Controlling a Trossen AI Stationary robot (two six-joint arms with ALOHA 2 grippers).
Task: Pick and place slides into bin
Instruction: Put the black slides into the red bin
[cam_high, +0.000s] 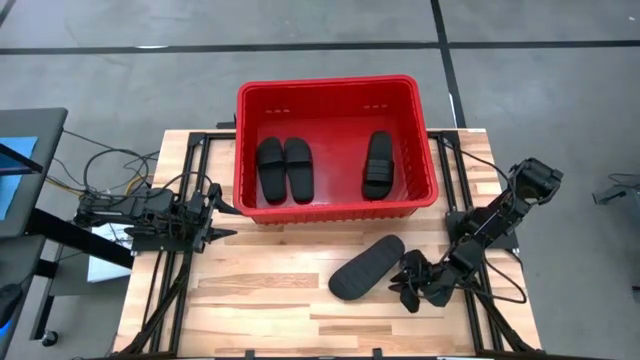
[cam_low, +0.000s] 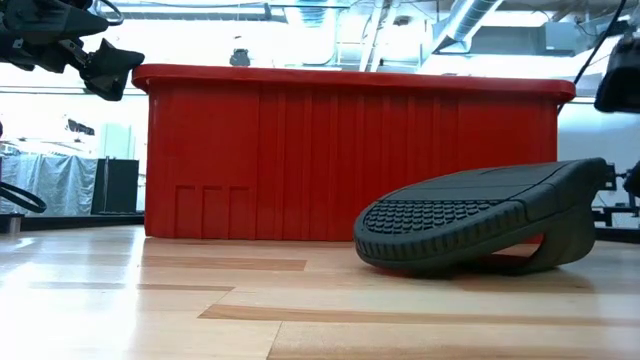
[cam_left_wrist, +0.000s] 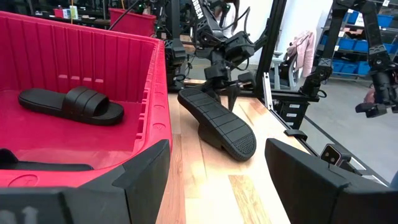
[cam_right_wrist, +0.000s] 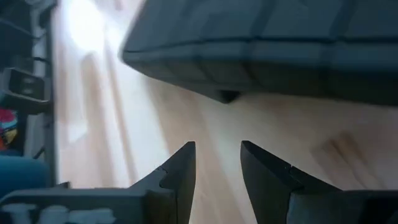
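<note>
The red bin stands at the table's far middle. Three black slides lie flat in it: a pair on the left and one on the right. Another slide lies sole-up on the wood in front of the bin, resting on its strap with its right end raised. My right gripper is at that raised end, slanting down. Its fingers are open over bare wood, with the slide just beyond their tips. My left gripper waits open and level by the bin's near left corner.
Black frame rails run along the table's left and right sides, with cables off the left edge. Bare wood lies between the bin and the near edge. The bin's middle floor is bare.
</note>
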